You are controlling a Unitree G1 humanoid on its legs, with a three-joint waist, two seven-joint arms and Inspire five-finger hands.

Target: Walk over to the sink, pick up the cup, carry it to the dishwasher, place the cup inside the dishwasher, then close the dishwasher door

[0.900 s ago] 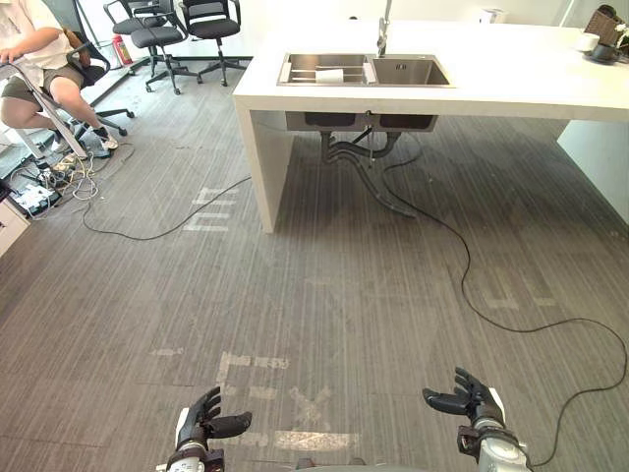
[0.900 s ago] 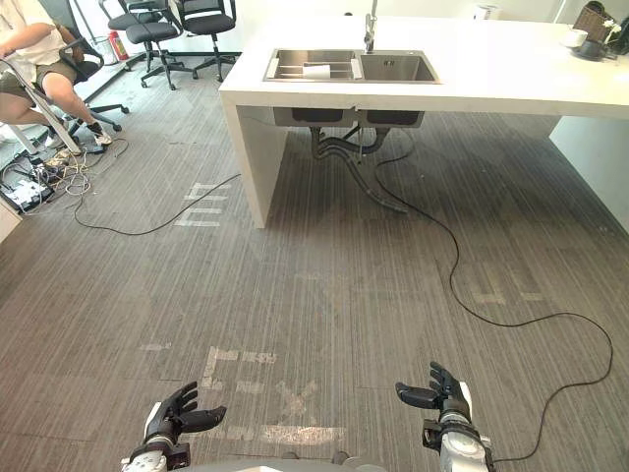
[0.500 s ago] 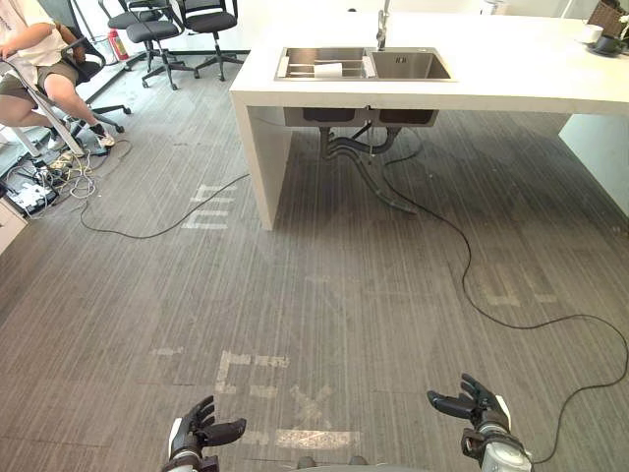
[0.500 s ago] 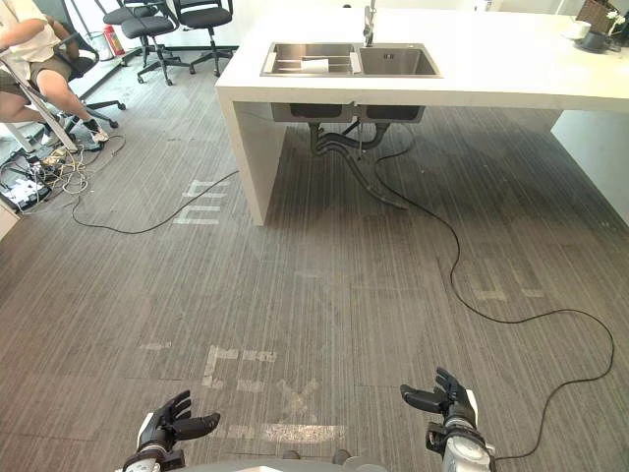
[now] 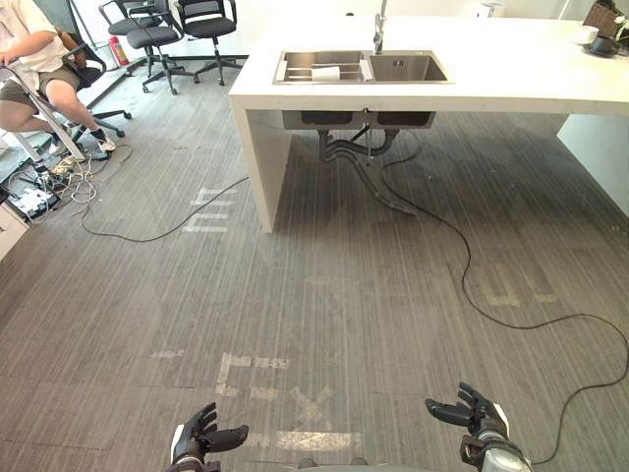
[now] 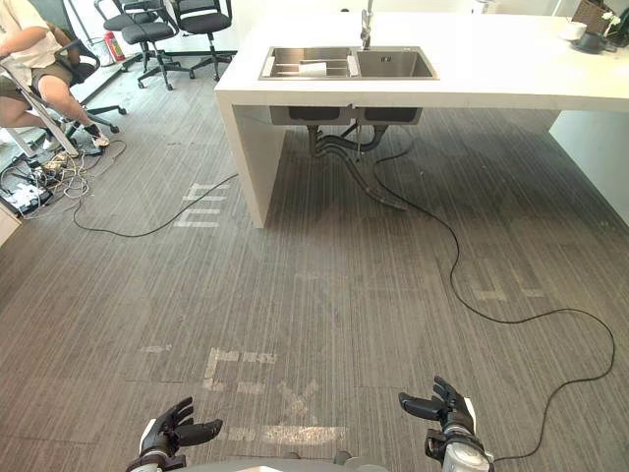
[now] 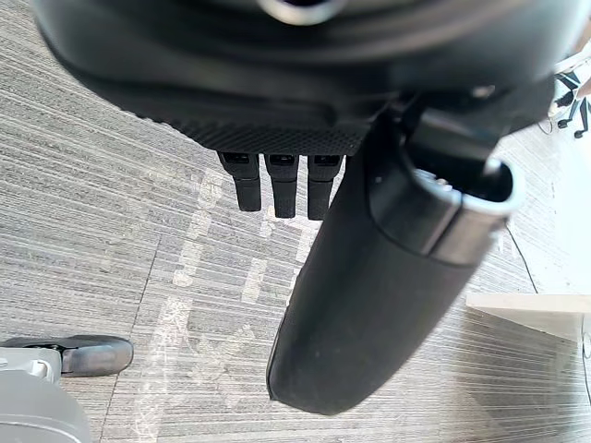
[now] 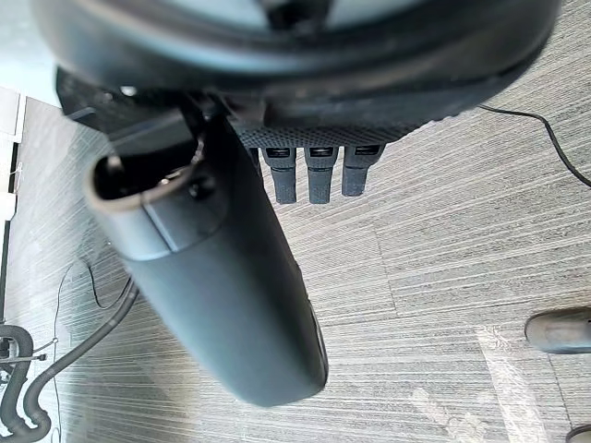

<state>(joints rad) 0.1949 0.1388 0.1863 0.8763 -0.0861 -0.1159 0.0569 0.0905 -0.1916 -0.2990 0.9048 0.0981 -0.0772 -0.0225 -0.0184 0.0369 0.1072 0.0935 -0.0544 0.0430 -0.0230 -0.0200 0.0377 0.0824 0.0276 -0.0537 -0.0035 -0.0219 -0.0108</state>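
Left hand: your left hand (image 5: 204,439) hangs low over the grey floor (image 5: 344,295), fingers straight and loosely spread, thumb out, nothing in it.
Right hand: your right hand (image 5: 470,413) hangs at the same height on the other side, fingers relaxed and apart, also empty.
Cup: a small white item (image 5: 325,73) lies on a rack in the sink's left basin. It looks to be the cup, though you cannot be sure at this range.
Sink: the steel sink (image 5: 366,69) is set in a white counter (image 5: 511,74), well ahead of both hands, with a tap (image 5: 378,34) at its back edge between the two basins.
Floor marks: pale tape marks (image 5: 251,364) lie on the floor just ahead of and between your hands.
Bystander: a person (image 5: 29,59) sits at the far left, near black office chairs (image 5: 157,34).
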